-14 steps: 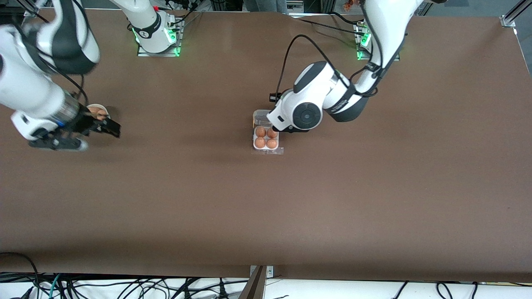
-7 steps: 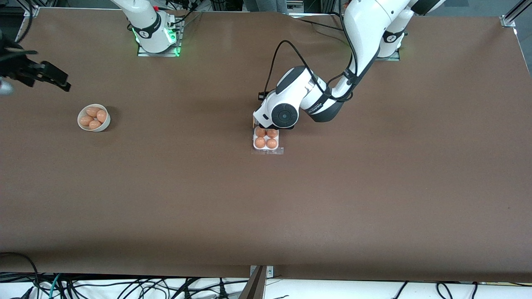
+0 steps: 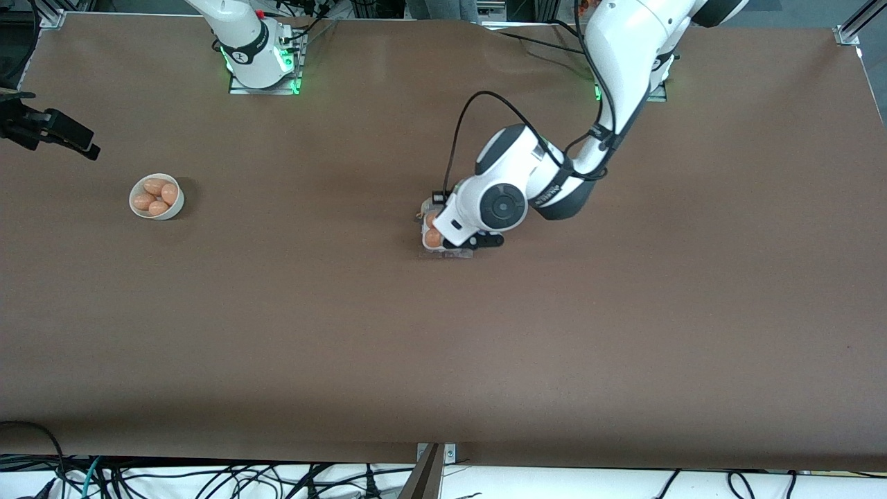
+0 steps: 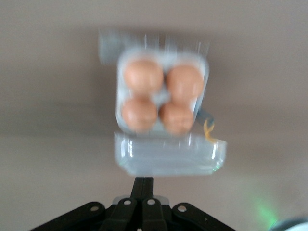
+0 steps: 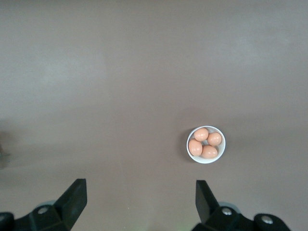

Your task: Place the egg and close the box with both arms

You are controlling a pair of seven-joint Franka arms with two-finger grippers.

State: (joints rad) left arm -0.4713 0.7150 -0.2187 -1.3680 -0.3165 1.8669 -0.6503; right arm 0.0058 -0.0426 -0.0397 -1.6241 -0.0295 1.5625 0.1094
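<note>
The box is a small clear carton holding several brown eggs; every cell shows an egg. Its transparent lid is open and lies between the tray and my left gripper. That gripper is shut and empty, its tips just short of the lid's edge. In the front view the left arm's wrist covers most of the box, and two eggs show in part. My right gripper is open and empty, up over the table's edge at the right arm's end; it also shows in the right wrist view.
A round white bowl with several brown eggs stands toward the right arm's end of the table; it also shows in the right wrist view. The two arm bases stand along the table's back edge. Cables hang at the table's front edge.
The right gripper has left the bowl and moved out to the table's end. The left arm's wrist has moved from the lid's side over the box, now covering most of it.
</note>
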